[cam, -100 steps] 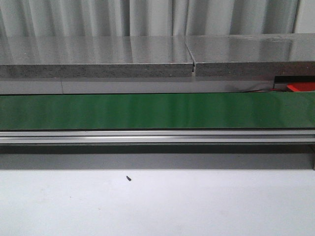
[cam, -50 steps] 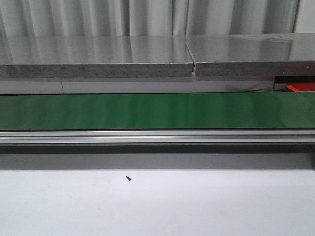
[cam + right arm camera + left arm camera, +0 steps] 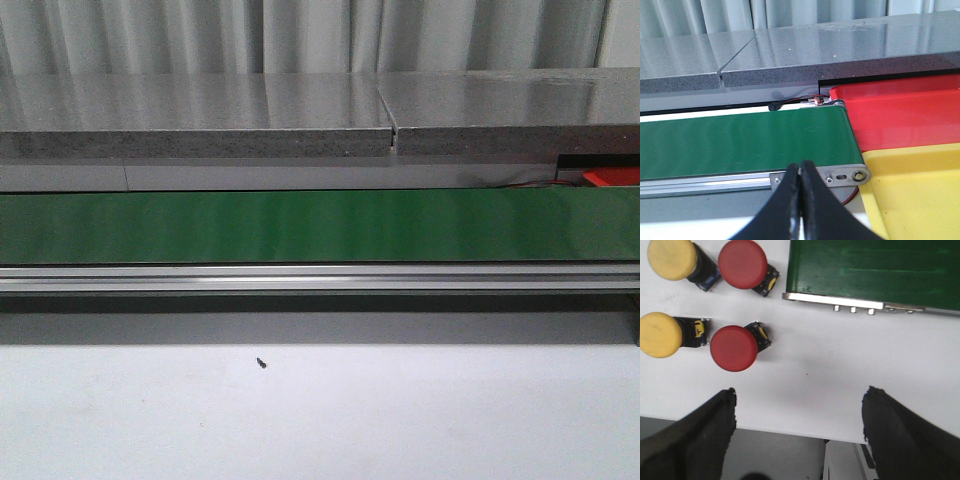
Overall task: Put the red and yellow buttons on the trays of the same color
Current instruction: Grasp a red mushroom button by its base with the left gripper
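1. Even, bright overhead light filled all views.
2. Soft glare streaked the green belt (image 3: pixel 320 225) and grey slabs (image 3: pixel 200 100).
3. A shadow band lay under the rail (image 3: pixel 320 280).
4. Left gripper fingers (image 3: pixel 695 440) looked blurred, near-black.

Left gripper (image 3: pixel 799 432) spread wide, two black fingers (image 3: pixel 700 432) far apart, nothing between them, seen only from its own wrist camera. Right gripper (image 3: pixel 800 200) closed, fingers (image 3: pixel 785 205) pressed flat together, tips meeting in narrow point, gripping nothing. Neither arm appears in front view; arm poses beyond fingers cannot be told.
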